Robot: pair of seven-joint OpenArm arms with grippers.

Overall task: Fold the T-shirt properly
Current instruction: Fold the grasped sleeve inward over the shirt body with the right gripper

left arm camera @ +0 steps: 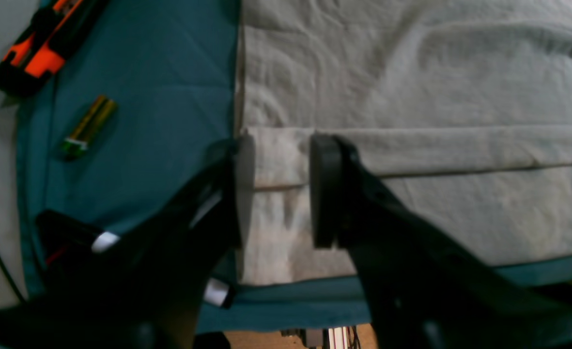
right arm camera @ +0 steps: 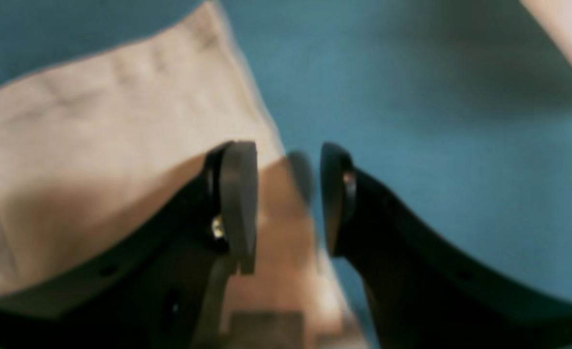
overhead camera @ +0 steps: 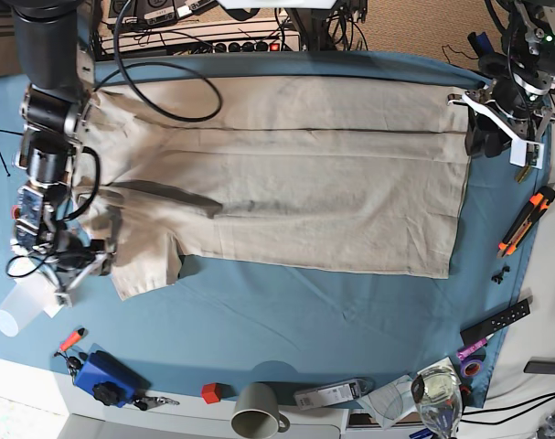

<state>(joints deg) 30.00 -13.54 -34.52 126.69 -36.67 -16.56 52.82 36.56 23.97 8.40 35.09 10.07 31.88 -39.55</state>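
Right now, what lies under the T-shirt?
The T-shirt lies spread on the teal-blue table cloth, which shows around its edges. Whatever sits beneath the shirt's middle is covered, so nothing else can be confirmed there.

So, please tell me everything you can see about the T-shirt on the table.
The T-shirt is plain beige, soft, wrinkled cotton-like cloth. It lies spread flat on the teal cloth, its far long side folded inward, one short sleeve showing at the near side. The part-open left gripper hovers high above the hem edge near the far corner; the part-open right gripper is at the sleeve edge. Neither visibly grips it.
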